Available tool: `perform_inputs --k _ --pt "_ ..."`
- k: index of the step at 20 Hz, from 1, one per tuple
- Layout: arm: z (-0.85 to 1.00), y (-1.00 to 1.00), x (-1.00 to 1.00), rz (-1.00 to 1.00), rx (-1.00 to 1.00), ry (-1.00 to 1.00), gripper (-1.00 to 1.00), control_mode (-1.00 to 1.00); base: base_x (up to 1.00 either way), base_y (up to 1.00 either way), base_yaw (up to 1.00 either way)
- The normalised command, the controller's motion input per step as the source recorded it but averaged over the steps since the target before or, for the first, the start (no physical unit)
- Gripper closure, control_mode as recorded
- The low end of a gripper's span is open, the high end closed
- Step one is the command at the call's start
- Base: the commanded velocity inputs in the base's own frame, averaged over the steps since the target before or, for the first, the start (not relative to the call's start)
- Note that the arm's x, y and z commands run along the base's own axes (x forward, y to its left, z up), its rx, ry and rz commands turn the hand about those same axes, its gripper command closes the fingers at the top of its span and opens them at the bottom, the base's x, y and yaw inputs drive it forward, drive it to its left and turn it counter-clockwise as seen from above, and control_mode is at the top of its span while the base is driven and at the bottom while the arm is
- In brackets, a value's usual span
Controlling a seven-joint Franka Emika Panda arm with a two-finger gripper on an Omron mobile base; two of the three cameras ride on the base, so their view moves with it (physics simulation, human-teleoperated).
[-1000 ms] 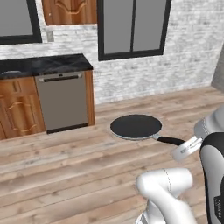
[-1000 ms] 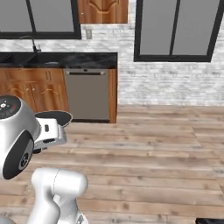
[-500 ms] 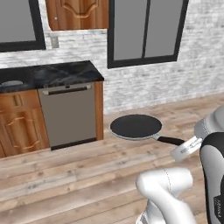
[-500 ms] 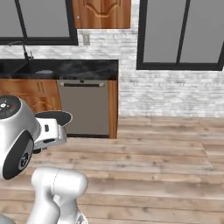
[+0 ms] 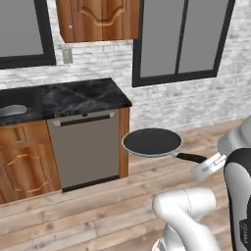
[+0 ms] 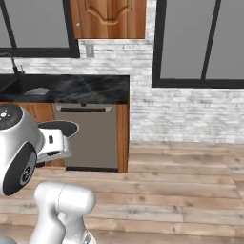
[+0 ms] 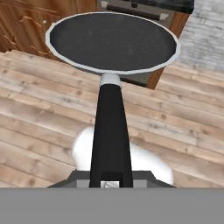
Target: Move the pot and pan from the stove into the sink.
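Note:
The pan [image 5: 152,142], flat and black with a thin pale rim, hangs level in the air above the wooden floor. My gripper [image 5: 202,161] is shut on the end of its black stick handle. In the hand view the pan [image 7: 113,40] lies straight ahead, and its handle runs down into my gripper [image 7: 110,181]. In the right base view part of the pan [image 6: 61,127] shows behind my arm. The sink [image 5: 19,99] is a dark basin in the black marble counter [image 5: 83,95] at the far left, with its faucet [image 6: 13,62]. The stove is out of view.
A grey dishwasher [image 5: 86,147] stands under the counter's right end, just left of the pan, with wooden cabinets [image 5: 22,164] beside it. The pale round pot [image 5: 12,110] lies in the sink. A brick wall with windows is behind. Open wooden floor [image 6: 181,190] spreads to the right.
The whole picture has shifted, so the base has driven. The counter and dishwasher now sit larger and further right. The pan stays held the same way in front of the arm.

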Motion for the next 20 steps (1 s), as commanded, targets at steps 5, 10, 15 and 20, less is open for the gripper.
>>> perform_inputs --k 5,10,15,20 --pt "0.00 0.00 0.00 0.00 0.00 0.00 1.00 1.00 0.93 0.40 0.00" --pt "0.00 0.00 0.00 0.00 0.00 0.00 1.00 1.00 0.69 0.28 0.00" --pt "0.00 0.00 0.00 0.00 0.00 0.00 1.00 1.00 0.01 0.00 0.01" --pt "0.00 0.00 0.00 0.00 0.00 0.00 1.00 1.00 0.00 0.29 0.00"
